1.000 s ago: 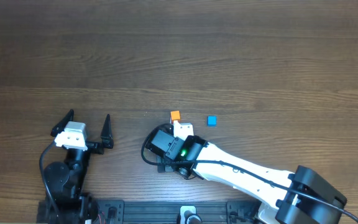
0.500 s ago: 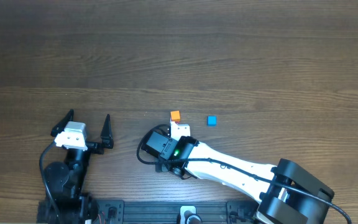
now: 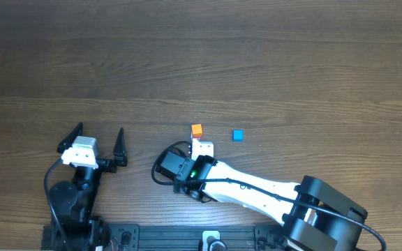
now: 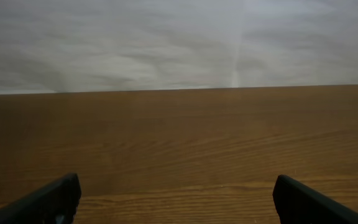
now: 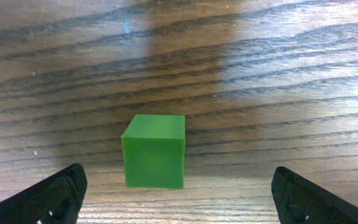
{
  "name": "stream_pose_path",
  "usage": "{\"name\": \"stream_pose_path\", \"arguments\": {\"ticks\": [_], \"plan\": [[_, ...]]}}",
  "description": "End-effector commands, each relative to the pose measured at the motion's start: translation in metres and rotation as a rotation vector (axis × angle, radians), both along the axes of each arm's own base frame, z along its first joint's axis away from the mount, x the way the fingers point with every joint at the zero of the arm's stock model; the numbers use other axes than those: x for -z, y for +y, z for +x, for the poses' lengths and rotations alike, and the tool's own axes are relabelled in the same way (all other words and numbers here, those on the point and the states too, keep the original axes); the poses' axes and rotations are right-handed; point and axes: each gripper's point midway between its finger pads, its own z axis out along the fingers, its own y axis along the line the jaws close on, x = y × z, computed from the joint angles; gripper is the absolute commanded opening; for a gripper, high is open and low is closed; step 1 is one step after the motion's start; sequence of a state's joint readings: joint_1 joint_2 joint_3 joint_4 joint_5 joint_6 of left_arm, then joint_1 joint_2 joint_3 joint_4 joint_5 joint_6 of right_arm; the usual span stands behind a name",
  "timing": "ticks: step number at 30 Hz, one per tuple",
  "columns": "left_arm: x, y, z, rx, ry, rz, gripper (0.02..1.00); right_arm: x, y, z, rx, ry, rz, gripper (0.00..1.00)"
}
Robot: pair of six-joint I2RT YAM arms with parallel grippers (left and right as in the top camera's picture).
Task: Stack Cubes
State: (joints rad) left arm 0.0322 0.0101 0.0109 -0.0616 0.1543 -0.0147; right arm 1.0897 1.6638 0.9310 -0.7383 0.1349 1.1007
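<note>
The right tool (image 5: 179, 177) hangs low over the counter (image 3: 271, 63) near its middle, fingers spread wide and holding nothing. The green cube (image 5: 153, 151) sits on the wood straight ahead of it, in the gap between the 2 fingers and a little off centre, touching neither. It is turned slightly, so 1 side face shows as a thin sliver, and being a cube it has no long axis. I judge the move ahead to be a short advance and a squeeze.

Just beyond the tool lie the orange cube (image 3: 197, 130) and, beside it, the blue cube (image 3: 237, 134), apart from each other. The left tool (image 3: 100, 130) rests well away toward the counter's left, also wide and empty, so the right arm is far nearer.

Since 1 s ago the right wrist has slid slightly left; the orange and blue cubes and the left arm have not moved.
</note>
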Motion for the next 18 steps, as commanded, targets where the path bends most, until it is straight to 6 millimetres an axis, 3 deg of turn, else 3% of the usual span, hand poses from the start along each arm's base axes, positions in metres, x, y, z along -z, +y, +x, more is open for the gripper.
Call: {"name": "stream_pose_path", "arguments": {"ticks": [1, 12, 18], "plan": [[0.0008, -0.0026, -0.0004, 0.014, -0.005, 0.018, 1.000, -0.0012, 0.0065, 0.0055, 0.000, -0.043, -0.007, 0.925], [0.0008, -0.0027, -0.0004, 0.015, -0.005, 0.018, 1.000, 0.0075, 0.0104, 0.0096, 0.001, -0.054, -0.011, 0.855], [0.0008, -0.0027, -0.0004, 0.015, -0.005, 0.018, 1.000, 0.0080, 0.0104, 0.0105, 0.009, -0.058, -0.011, 0.728]]}}
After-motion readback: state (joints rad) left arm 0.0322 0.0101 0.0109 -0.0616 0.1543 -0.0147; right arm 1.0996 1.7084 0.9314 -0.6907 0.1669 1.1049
